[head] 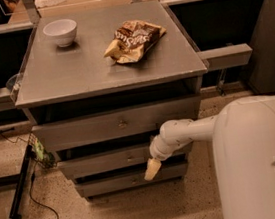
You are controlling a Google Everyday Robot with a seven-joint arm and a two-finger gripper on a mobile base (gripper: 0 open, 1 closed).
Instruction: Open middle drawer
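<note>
The grey flat-fronted middle drawer (99, 163) seems not yet pulled out, and the cream-tipped gripper (153, 169) hangs near, just right of its small round knob (130, 158); I cannot tell whether it is open or closed.

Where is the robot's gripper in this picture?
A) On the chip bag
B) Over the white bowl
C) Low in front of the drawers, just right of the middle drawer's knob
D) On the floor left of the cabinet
C: the gripper hangs just right of and slightly below the knob of the middle drawer, well below the white bowl and the chip bag on the cabinet top.
</note>
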